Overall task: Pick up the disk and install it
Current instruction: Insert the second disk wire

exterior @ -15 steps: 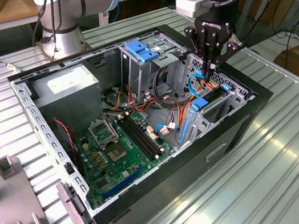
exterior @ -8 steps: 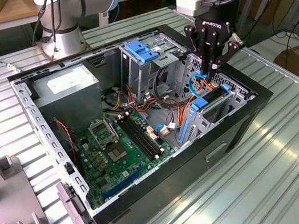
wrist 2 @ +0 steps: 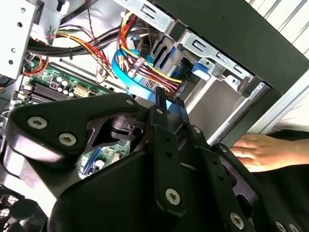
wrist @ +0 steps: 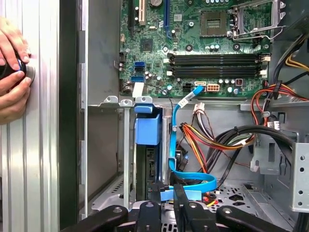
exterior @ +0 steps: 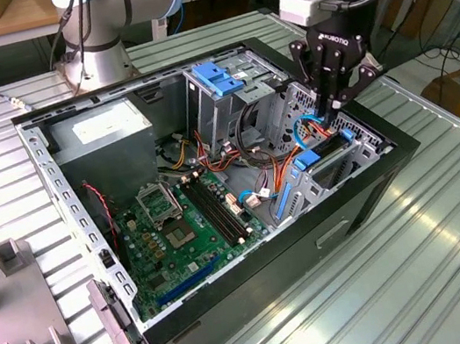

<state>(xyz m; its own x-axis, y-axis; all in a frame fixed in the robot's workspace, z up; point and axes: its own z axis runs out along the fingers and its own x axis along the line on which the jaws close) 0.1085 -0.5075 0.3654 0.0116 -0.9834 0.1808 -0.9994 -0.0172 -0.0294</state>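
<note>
The disk [exterior: 331, 151] stands on edge in the drive bay at the exterior view's right end of the open computer case, its blue rails showing at both ends. In the first wrist view the disk [wrist: 147, 166] is a dark narrow edge in the slot below a blue plastic tab [wrist: 147, 128]. My gripper [exterior: 332, 106] hangs straight above the bay, fingers slightly open and pointing down, with the tips just over the disk's far end. In both wrist views the black fingers [wrist: 179, 200] [wrist 2: 166, 108] sit close together with nothing clamped between them.
A blue data cable [wrist: 175, 140] and bundled red, yellow and orange wires [wrist: 207, 140] run right beside the bay. The motherboard [exterior: 181, 225], grey power supply [exterior: 103, 132] and blue-handled drive cage [exterior: 218, 80] fill the case. A person's hand [wrist: 12, 67] rests on the table outside it.
</note>
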